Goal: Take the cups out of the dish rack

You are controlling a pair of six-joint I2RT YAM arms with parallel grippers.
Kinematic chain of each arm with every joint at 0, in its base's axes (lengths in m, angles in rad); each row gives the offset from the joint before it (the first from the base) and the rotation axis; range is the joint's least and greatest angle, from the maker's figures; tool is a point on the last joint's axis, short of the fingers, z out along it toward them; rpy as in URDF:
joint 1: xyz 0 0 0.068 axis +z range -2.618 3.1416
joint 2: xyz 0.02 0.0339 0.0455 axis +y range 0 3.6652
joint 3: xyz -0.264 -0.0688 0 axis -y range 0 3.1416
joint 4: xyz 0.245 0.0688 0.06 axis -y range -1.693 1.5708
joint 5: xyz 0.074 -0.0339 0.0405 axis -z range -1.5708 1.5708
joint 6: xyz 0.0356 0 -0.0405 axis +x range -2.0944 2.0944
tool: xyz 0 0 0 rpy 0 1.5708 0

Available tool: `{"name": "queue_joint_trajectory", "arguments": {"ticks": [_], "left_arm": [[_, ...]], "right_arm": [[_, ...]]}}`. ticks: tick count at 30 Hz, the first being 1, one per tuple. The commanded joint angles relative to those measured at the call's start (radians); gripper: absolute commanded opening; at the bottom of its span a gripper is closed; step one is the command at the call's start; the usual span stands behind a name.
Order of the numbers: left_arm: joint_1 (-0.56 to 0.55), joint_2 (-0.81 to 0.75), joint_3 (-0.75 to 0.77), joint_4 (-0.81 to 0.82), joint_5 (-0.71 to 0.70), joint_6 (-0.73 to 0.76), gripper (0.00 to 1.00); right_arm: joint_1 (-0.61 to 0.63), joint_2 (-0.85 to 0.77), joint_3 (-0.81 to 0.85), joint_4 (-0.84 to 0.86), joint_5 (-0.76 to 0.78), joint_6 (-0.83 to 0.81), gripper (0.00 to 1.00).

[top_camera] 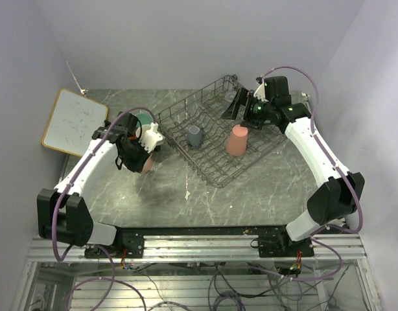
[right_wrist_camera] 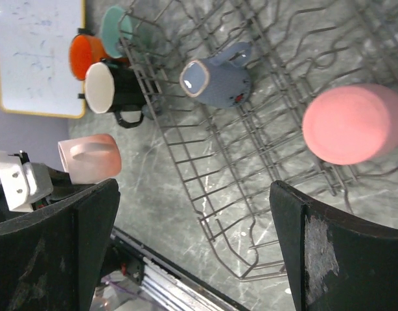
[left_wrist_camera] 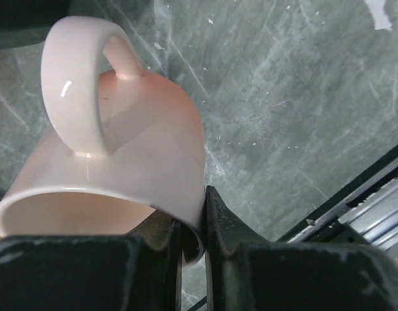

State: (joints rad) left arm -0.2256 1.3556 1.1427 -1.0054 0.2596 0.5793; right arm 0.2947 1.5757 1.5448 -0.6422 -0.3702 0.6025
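The grey marbled table (top_camera: pixel 251 194) carries the dish rack (top_camera: pixel 215 170), which stands at an angle in its far middle part. A whiteboard (top_camera: pixel 72 121) lies at the far left.

The right gripper (top_camera: pixel 233 107) hangs over the far right side of the rack with its jaws wide apart and nothing between them. The left gripper (left_wrist_camera: pixel 192 227) is left of the rack, above the table, and its fingers are closed on the rim wall of the pale pink mug (left_wrist_camera: pixel 140 142). I cannot tell whether this mug touches the table.

In the rack, the tall pink tumbler (top_camera: pixel 237 140) stands upside down and the small grey-blue cup (right_wrist_camera: pixel 215 81) stands there too. Just outside the left edge of the rack, the black mug (right_wrist_camera: pixel 118 91), the orange mug (right_wrist_camera: pixel 82 55) and the mint green mug (right_wrist_camera: pixel 115 29) are close together.
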Motion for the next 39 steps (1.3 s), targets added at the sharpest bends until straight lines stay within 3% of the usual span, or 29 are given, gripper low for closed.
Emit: {"name": "queue_joint_trajectory", "arguments": {"ticks": [1, 10, 17, 26, 30, 34, 38, 39], "left_arm": [[-0.028, 0.053, -0.041, 0.154, -0.100, 0.011, 0.07], [-0.001, 0.085, -0.064, 0.150, -0.198, 0.063, 0.07], [0.162, 0.137, -0.056, 0.153, -0.180, 0.154, 0.07], [0.172, 0.238, -0.025, 0.195, -0.201, 0.144, 0.11], [0.179, 0.232, -0.022, 0.203, -0.208, 0.142, 0.28], [0.189, 0.195, -0.006, 0.170, -0.183, 0.154, 0.64], [0.198, 0.143, 0.053, 0.089, -0.115, 0.162, 0.72], [0.198, 0.129, 0.068, 0.063, -0.091, 0.167, 0.79]], "right_arm": [[0.000, 0.003, 0.019, -0.048, 0.108, -0.041, 1.00], [0.000, -0.025, 0.000, -0.076, 0.154, -0.071, 1.00], [0.001, -0.032, -0.023, -0.053, 0.140, -0.063, 1.00], [0.086, 0.019, 0.021, -0.057, 0.263, -0.076, 1.00], [0.173, 0.097, 0.095, -0.090, 0.381, -0.098, 1.00], [0.257, 0.201, 0.185, -0.115, 0.480, -0.130, 1.00], [0.297, 0.329, 0.286, -0.135, 0.507, -0.159, 1.00], [0.306, 0.361, 0.315, -0.141, 0.517, -0.164, 1.00]]}}
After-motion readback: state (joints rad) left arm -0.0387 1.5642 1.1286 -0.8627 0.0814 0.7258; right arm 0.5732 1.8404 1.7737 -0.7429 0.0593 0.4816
